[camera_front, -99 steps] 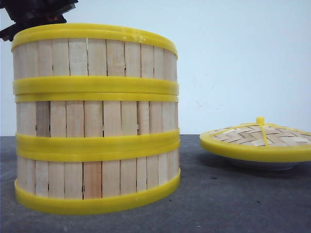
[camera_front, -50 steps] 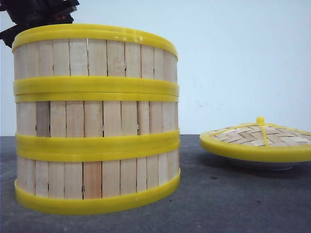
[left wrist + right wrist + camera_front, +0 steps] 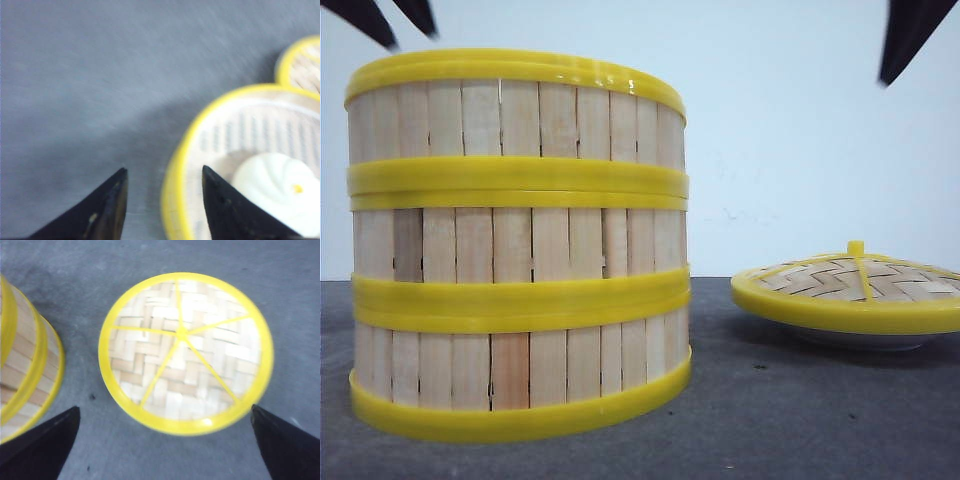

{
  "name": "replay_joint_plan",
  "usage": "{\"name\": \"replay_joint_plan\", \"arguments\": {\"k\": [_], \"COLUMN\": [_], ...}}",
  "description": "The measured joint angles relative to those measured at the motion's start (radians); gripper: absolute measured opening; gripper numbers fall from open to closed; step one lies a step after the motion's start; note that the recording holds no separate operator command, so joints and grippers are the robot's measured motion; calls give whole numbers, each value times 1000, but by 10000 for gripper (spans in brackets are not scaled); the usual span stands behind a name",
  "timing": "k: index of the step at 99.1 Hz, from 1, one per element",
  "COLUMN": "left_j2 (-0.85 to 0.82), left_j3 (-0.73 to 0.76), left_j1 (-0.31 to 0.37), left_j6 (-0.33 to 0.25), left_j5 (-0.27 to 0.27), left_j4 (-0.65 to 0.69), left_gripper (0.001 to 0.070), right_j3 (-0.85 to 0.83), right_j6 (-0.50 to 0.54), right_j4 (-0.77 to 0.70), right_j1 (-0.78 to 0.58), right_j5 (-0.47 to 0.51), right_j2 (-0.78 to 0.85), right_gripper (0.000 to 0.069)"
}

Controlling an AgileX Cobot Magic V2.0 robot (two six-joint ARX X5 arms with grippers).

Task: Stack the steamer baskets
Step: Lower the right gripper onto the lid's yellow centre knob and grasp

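Stacked steamer baskets (image 3: 520, 245) block the left side; domed lid (image 3: 850, 292) sits low at right. Bare table (image 3: 720, 400) lane between them, open air above both.

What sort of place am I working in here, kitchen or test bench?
Most likely a staged test bench, not a kitchen: a bare grey table, a plain pale wall behind, and only the stacked steamer baskets and a woven lid set out.

Even, soft light; faint shadows on table (image 3: 800, 420). Left wrist view motion-blurred (bun (image 3: 280, 192) washed out); front view sharp.
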Motion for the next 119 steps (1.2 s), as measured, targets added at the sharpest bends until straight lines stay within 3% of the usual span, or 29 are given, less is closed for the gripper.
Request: {"name": "replay_joint_plan", "arguments": {"k": [25,54,95,119], "left_j2": [-113,-106,-89,-85], "left_j3": [0,0,0,0], "left_j1": [73,157,225,232], "left_j6": [0,0,0,-3], "left_j5": [-136,-143,-143,-142], "left_j4": [-66,-132,-134,-134], "left_gripper": [276,276,276,276], "right_j3": [0,0,-1,-1], "right_j6": [-32,-52,-77,-76], "right_j4": [152,266,364,367], "right_j1": [-53,-52,-52,-52], "right_j5": [-27,-33,-34,-49], "right_j2": [206,376,440,462], "right_gripper": [681,678,432,408]}}
